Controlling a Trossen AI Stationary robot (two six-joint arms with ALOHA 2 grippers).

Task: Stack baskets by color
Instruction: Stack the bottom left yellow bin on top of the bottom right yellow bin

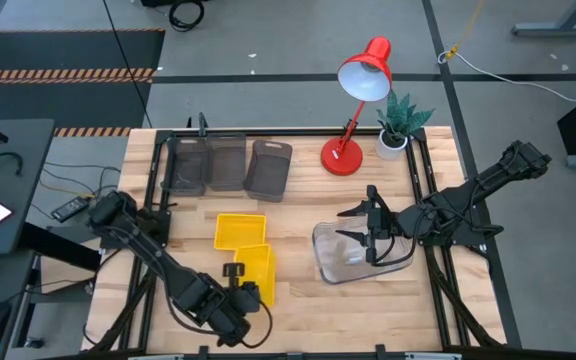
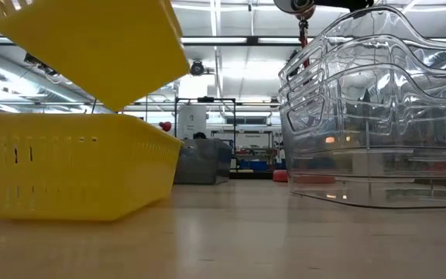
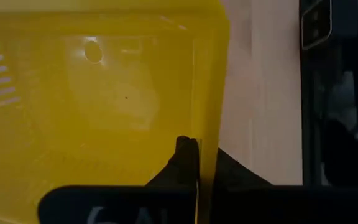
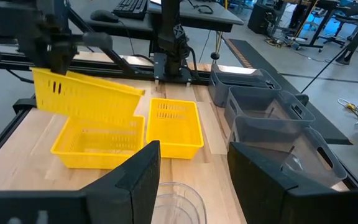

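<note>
My left gripper (image 1: 236, 280) is shut on a yellow basket (image 4: 86, 99), which hangs tilted over a second yellow basket (image 4: 98, 146) near the table's front. A third yellow basket (image 1: 240, 231) rests flat just beyond them. Three dark-grey baskets (image 1: 228, 163) stand side by side at the far left. A stack of clear baskets (image 1: 363, 258) sits right of centre. My right gripper (image 1: 353, 225) hovers open above the stack and touches nothing. In the low view the raised yellow basket (image 2: 91, 46) shows its underside. My left gripper pinches a side wall of the yellow basket at its rim (image 3: 207, 134), one finger (image 3: 184, 155) inside and one outside. The fingers slant down from the table's near left. The basket is lifted clear and tilted, hanging over the yellow basket below.
A red desk lamp (image 1: 353, 110) and a small potted plant (image 1: 398, 125) stand at the far right. Black frame rails (image 1: 423, 180) run along the table's sides. Bare wood lies between the yellow baskets and the clear stack.
</note>
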